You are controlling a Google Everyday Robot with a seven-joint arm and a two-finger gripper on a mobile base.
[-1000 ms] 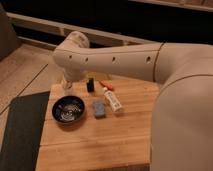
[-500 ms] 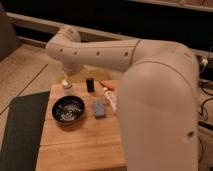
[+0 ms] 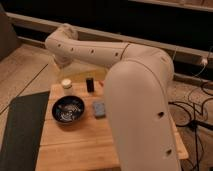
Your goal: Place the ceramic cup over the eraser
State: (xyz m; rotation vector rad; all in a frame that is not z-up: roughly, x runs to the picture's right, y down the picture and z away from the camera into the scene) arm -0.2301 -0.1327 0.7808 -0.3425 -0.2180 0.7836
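Note:
The ceramic cup (image 3: 66,84) is small and cream-white and stands at the back left of the wooden table (image 3: 75,145). The eraser (image 3: 90,83) is a small black upright block a short way to the right of the cup, apart from it. My gripper (image 3: 63,64) is at the end of the big white arm, just above and behind the cup. The arm bends at a joint (image 3: 62,36) above it and then reaches down.
A wide black patterned bowl (image 3: 68,109) sits in front of the cup. A flat blue-grey pad (image 3: 99,108) lies to the right of the bowl. A dark mat (image 3: 22,125) lies left of the table. Cables (image 3: 196,115) run on the floor at the right.
The arm has swung back at about the same height, and its end is still above the cup. The cup, eraser, bowl and pad have stayed in place.

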